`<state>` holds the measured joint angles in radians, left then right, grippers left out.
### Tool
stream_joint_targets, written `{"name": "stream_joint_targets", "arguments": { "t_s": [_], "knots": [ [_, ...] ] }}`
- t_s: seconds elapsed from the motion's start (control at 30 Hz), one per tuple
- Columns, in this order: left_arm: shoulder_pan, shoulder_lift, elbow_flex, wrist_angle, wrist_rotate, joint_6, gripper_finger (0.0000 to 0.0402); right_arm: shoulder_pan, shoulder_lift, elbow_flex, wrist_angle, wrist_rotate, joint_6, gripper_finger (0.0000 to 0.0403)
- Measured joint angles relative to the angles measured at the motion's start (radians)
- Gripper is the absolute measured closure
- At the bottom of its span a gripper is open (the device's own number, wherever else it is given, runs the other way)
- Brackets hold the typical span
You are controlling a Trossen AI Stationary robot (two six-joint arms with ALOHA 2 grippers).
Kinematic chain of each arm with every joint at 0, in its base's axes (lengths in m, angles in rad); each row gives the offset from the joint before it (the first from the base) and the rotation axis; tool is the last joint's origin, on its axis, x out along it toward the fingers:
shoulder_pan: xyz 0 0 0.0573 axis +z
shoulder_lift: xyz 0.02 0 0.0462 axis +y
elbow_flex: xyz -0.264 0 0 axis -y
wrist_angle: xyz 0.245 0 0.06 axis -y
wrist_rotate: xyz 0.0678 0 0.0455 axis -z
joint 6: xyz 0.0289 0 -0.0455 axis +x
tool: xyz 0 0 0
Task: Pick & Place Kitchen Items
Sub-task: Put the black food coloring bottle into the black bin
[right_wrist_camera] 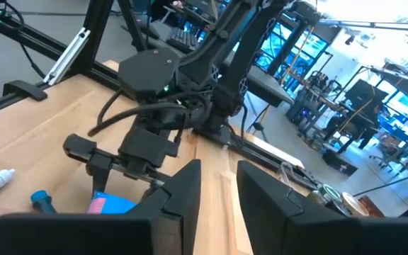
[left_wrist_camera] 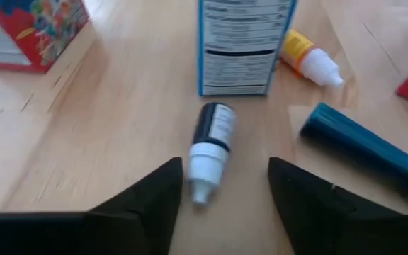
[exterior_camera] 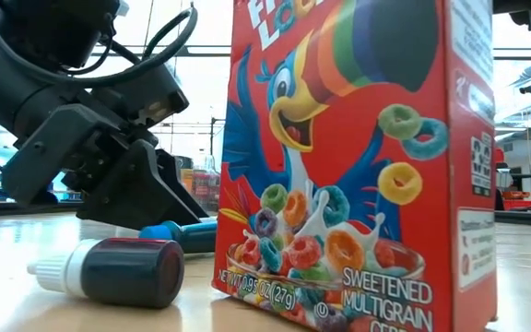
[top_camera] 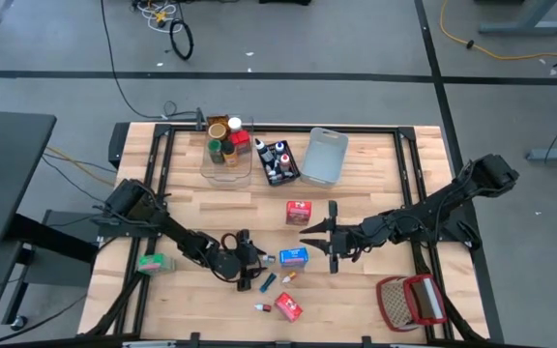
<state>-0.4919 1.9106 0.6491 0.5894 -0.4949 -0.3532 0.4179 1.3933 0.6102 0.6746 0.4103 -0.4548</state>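
Left end effector point(left_wrist_camera: 222, 195) open astride lying tube point(left_wrist_camera: 211, 145); right end effector point(right_wrist_camera: 218, 188) nearly closed, empty; tube liable to roll from pinch.

— Where are we, a kitchen?

— No, this is a robotics lab. A wooden table point(top_camera: 356, 300) sits inside a black metal frame point(top_camera: 424, 155) on a grey floor point(top_camera: 56, 58) marked with dark tape lines, cables point(top_camera: 177, 34) trailing across it.

— And beyond the table?

— Big windows point(exterior_camera: 524, 111), more stands and gear point(right_wrist_camera: 360, 99), 2 dark robot arms bolted on. The groceries are just props.
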Motion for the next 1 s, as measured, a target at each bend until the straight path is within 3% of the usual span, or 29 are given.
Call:
{"name": "stream_joint_targets", "arguments": {
  "t_s": [0.3, 0.43, 0.77, 1.0],
  "knots": [
    [0.021, 0.003, -0.002, 0.040, 0.054, 0.079, 0.0301, 0.000, 0.000, 0.000, 0.000, -0.002, 0.023, 0.0301],
    [0.037, 0.003, -0.003, 0.040, 0.050, 0.078, 0.0334, 0.000, 0.000, 0.000, 0.000, -0.003, 0.028, 0.0301],
    [0.050, -0.004, -0.005, 0.020, -0.044, 0.082, 0.0331, 0.000, 0.000, 0.000, -0.001, -0.003, 0.028, 0.0301],
    [0.155, -0.073, -0.006, -0.117, -0.083, 0.082, 0.0338, 0.000, 0.000, 0.000, -0.002, -0.003, 0.054, 0.0301]
  ]
}}
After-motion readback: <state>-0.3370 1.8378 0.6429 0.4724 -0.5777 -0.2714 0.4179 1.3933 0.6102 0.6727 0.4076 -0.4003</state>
